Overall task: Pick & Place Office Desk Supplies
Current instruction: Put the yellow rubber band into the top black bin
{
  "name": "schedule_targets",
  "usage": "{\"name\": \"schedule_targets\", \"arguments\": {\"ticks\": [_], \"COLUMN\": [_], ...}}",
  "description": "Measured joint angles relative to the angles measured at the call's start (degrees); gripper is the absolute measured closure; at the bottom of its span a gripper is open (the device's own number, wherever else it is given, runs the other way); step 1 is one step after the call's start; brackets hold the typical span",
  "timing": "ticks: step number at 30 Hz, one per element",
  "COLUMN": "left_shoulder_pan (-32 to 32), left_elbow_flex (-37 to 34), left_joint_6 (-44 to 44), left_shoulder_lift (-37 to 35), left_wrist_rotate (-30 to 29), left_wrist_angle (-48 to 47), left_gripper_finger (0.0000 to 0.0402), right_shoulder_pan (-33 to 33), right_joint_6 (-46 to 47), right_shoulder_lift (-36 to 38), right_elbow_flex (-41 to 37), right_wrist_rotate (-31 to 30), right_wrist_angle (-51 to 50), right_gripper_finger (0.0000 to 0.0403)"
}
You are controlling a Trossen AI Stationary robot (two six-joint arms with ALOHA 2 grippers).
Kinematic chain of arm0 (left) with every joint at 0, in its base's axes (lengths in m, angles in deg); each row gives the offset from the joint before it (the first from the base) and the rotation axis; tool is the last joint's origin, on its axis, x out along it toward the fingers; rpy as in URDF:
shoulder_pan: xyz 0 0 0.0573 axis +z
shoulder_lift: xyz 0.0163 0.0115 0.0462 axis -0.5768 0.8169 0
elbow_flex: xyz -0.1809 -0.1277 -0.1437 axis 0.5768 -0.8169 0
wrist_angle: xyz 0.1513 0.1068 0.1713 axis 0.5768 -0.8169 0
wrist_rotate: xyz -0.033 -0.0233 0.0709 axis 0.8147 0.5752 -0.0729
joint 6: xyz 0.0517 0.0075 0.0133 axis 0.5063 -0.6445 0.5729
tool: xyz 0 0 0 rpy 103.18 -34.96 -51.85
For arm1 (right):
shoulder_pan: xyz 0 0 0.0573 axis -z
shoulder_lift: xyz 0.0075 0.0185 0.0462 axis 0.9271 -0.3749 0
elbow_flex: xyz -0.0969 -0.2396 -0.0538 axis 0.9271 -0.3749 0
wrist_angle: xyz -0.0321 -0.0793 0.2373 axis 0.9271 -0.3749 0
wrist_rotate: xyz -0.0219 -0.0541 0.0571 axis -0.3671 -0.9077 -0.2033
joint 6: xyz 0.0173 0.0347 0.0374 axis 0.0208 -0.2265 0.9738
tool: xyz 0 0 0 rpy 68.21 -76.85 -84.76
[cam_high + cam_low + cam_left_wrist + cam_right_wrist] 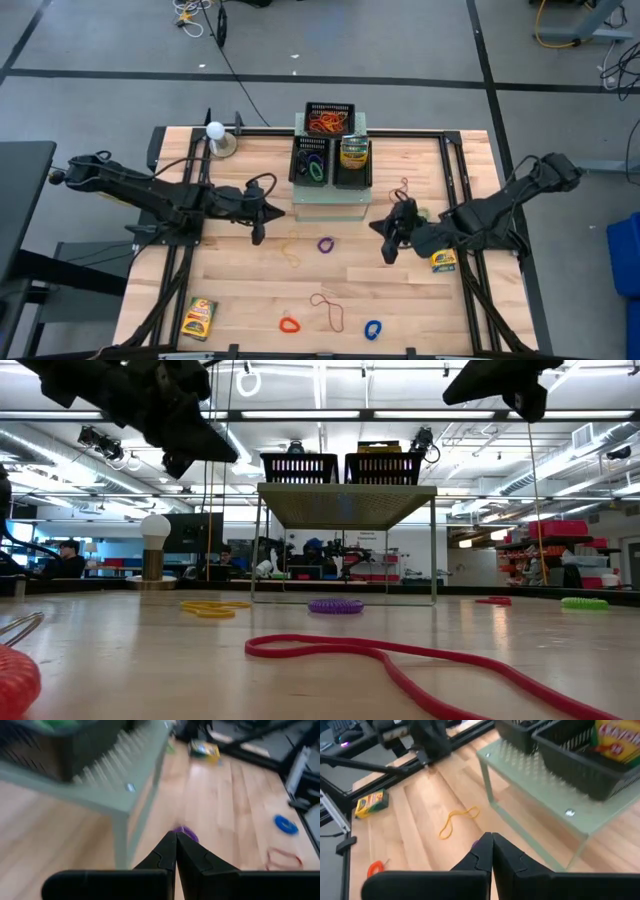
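Both grippers hang shut above the table, holding nothing. My left gripper (258, 236) (176, 842) is left of the pale-green stand. A purple loop (326, 243) (186, 833) lies flat on the wood just beyond its tips. My right gripper (389, 250) (492, 842) is right of the loop, above bare wood. A yellow rubber band (291, 250) (457, 820) lies beside the loop. Crayon boxes lie at the near left (199, 318) and under the right arm (443, 260). A red loop (289, 324), a blue loop (373, 329) and a reddish band (328, 310) lie near the front edge.
The pale-green perforated stand (330, 195) at the far middle carries black mesh trays holding bands, loops and a crayon box (354, 152). A bulb-shaped lamp (215, 130) stands at the far left. A green loop (422, 213) and a band (402, 188) lie right of the stand.
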Motion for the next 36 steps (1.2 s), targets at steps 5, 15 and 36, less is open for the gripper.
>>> {"name": "schedule_targets", "arguments": {"ticks": [5, 15, 36], "left_shoulder_pan": [1.0, -7.6, -12.9], "left_elbow_flex": [0.0, 0.1, 13.4], "left_joint_6": [0.0, -15.0, -49.4], "left_shoulder_lift": [0.0, 7.7, 36.9], "left_wrist_rotate": [-2.6, -0.8, -10.7], "left_wrist_angle": [5.7, 4.5, -16.0], "left_gripper_finger": [0.039, 0.0391, 0.0267], "right_shoulder_pan": [-1.3, -1.4, -3.8], "right_joint_6": [0.8, -5.6, -10.8], "right_shoulder_lift": [-0.6, -0.6, -0.6], "right_elbow_flex": [0.0, 0.0, -0.1], "right_wrist_rotate": [0.1, 8.7, 2.1], "right_wrist_angle": [-0.4, -1.0, -0.7], "right_gripper_finger": [0.0394, 0.0394, 0.0394]}}
